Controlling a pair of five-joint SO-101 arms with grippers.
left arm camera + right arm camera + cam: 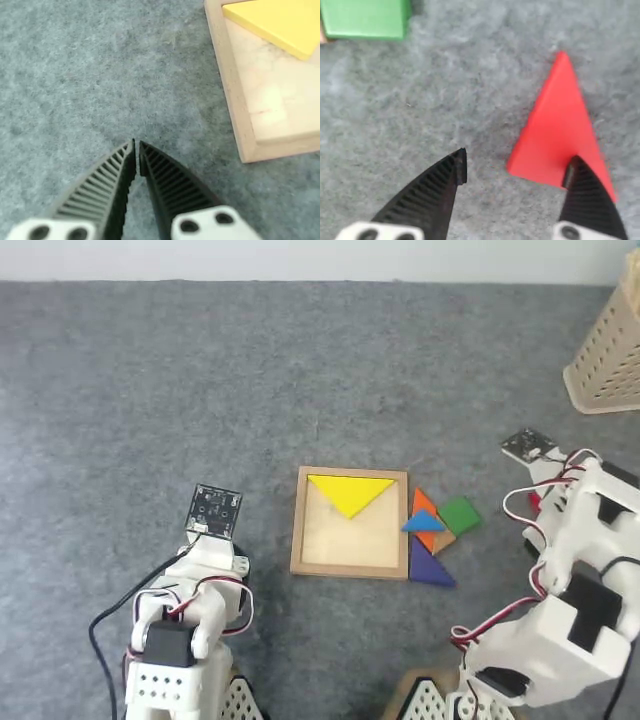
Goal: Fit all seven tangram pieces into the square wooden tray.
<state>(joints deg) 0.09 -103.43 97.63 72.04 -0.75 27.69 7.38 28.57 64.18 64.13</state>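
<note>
Hovering over the grey table (150, 390), the right tool (518, 160) stands apart at the red triangle's (555, 130) edge. The left tool (136, 147) is together beside the tray (299, 525), which holds the yellow triangle (350, 492).

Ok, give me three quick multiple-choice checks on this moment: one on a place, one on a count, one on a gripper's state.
1. Where is the large yellow triangle piece?
A. inside the square wooden tray
B. outside the tray
C. held in a gripper

2. How many pieces lie in the tray?
A. none
B. one
C. three

3. The right gripper is:
A. open, at the red triangle piece
B. shut on a piece
C. shut and empty

Key: 1 A, the yellow triangle sits within the rim along the tray's far edge. 2 B, nothing else lies on the tray's floor. 3 A, its fingers stand wide apart, one over the red triangle's edge.
</note>
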